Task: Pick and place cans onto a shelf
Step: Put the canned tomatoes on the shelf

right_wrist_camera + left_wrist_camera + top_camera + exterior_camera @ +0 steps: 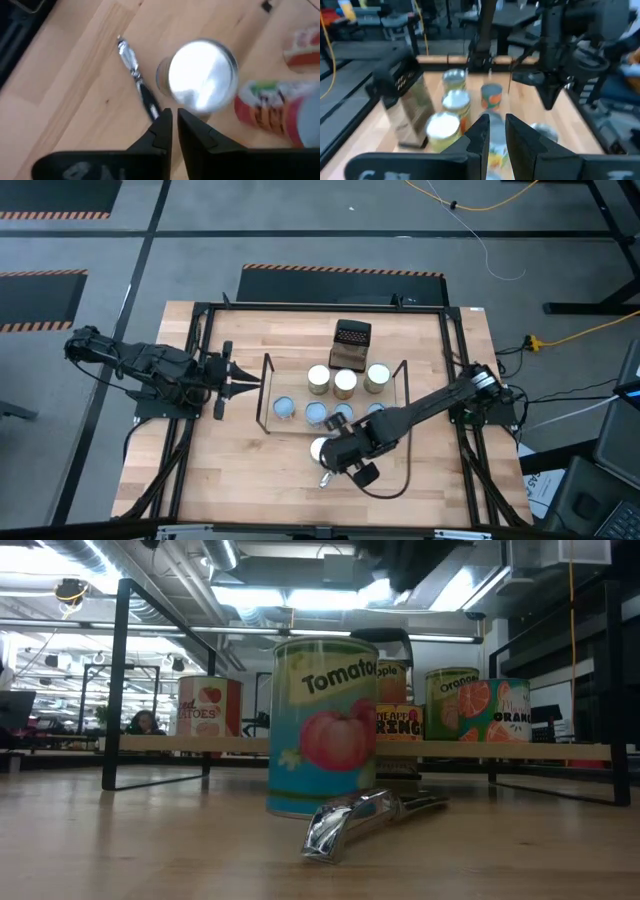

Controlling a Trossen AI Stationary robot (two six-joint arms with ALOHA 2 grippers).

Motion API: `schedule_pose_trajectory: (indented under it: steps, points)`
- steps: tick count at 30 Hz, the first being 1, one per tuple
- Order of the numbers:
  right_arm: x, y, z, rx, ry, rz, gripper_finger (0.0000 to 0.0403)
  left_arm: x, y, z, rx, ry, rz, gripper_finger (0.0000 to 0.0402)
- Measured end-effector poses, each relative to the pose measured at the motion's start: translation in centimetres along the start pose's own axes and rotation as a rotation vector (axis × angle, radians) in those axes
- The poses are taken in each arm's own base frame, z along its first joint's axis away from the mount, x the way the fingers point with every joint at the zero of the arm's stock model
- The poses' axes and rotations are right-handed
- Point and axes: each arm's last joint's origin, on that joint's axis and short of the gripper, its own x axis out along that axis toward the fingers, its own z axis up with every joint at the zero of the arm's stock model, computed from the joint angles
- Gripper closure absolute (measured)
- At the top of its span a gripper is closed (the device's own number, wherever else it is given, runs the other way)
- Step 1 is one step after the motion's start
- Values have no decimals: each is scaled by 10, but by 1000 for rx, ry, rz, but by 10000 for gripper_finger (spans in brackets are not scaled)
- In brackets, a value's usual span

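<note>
A tomato-labelled can (322, 725) with a silver top (202, 80) stands upright on its base on the table in front of the shelf (268, 395); it also shows in the high view (320, 448). My right gripper (173, 125) is shut and empty, above the can and just beside its top. Several other cans (345, 383) stand on the shelf's wooden board (560, 751). My left gripper (250, 380) is moving at the left side of the shelf, level, its fingers (480, 135) a little apart and empty.
A silver hand tool (350, 820) lies on the table just in front of the tomato can, and also shows in the high view (326, 478). A dark brown perforated box (352, 340) stands behind the shelf. The black table frame (200, 320) runs around the work area.
</note>
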Motion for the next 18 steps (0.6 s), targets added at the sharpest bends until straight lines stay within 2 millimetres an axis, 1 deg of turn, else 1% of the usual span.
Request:
schedule_pose_trajectory:
  steps: [2,5,7,9,12,15,18]
  points:
    - [-14,2,-4,9,4,-14,369,4,-2,5,-14,-46,-7,347]
    - [-42,5,-10,1,-22,-13,369,13,-6,12,-33,-114,-22,347]
    - [-60,7,-15,-5,-50,-15,369,23,-10,14,-29,-138,-26,347]
    - [-72,8,-23,-8,-72,-17,369,36,-17,15,-18,-152,-50,347]
    - [-82,9,-41,5,-82,-35,369,56,-31,14,-16,-179,-113,347]
    - [-87,9,-62,41,-105,-99,369,77,-48,13,7,-166,-152,347]
    - [-91,10,-83,68,-163,-135,369,97,-68,18,35,-145,-170,347]
